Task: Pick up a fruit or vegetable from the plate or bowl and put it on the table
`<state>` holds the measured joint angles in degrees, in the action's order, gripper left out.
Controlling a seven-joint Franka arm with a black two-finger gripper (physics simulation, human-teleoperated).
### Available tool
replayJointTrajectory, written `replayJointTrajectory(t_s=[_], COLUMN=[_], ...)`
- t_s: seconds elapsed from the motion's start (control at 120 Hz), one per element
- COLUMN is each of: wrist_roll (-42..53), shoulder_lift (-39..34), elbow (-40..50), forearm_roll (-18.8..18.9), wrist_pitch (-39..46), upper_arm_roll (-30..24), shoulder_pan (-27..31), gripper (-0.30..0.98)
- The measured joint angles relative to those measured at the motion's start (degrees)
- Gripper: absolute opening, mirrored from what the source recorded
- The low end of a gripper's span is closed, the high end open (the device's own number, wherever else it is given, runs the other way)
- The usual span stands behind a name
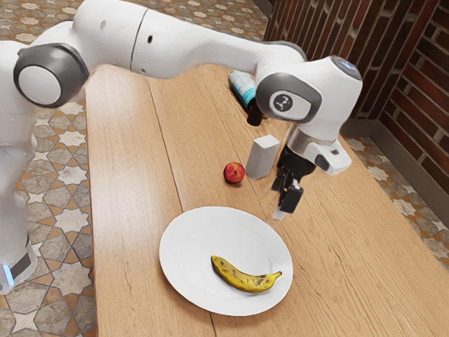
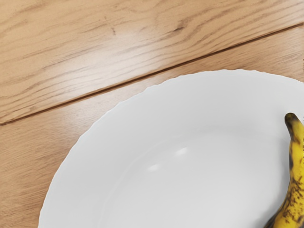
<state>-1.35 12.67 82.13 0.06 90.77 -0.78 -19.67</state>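
Note:
Above the table, just beyond the plate's upper right rim in the exterior view, is my gripper point(image 1: 283, 208); whether it is open or shut cannot be made out. On the white plate point(image 1: 203, 242) lies a yellow banana with dark spots point(image 1: 245, 280), towards the rim nearest the exterior view's bottom. The wrist view has the plate point(image 2: 190, 109) below my hand, with part of the banana point(image 2: 298, 190) at the picture's edge. The banana rests on the plate, apart from the gripper.
A red apple point(image 1: 233, 173) sits on the wooden table point(image 1: 133, 210) beyond the plate. Beside it stands a pale grey block point(image 1: 262, 158). Farther back lies a blue and white bottle with a black cap point(image 1: 243, 90), partly under the arm in the exterior view.

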Motion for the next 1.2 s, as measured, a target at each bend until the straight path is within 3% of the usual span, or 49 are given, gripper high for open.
replayJointTrajectory(t_s=[0.108, 0.467, 0.583, 0.8, 1.2], wrist_roll=[3.8, 15.4, 14.3, 10.6, 4.6], shoulder_lift=[-0.6, -0.1, -3.8, -8.0, -11.0], elbow=[-0.7, 0.8, 6.4, 15.1, 21.6], forearm_roll=[-0.5, 0.8, -2.1, -9.3, -11.4], wrist_pitch=[0.6, 1.4, 1.8, 6.1, 10.1], upper_arm_roll=[0.1, -0.1, 5.3, 8.3, 8.6], shoulder_pan=[0.7, -6.1, -13.2, -15.4, -23.2], gripper=[0.69, 0.69, 0.69, 0.69, 0.69])
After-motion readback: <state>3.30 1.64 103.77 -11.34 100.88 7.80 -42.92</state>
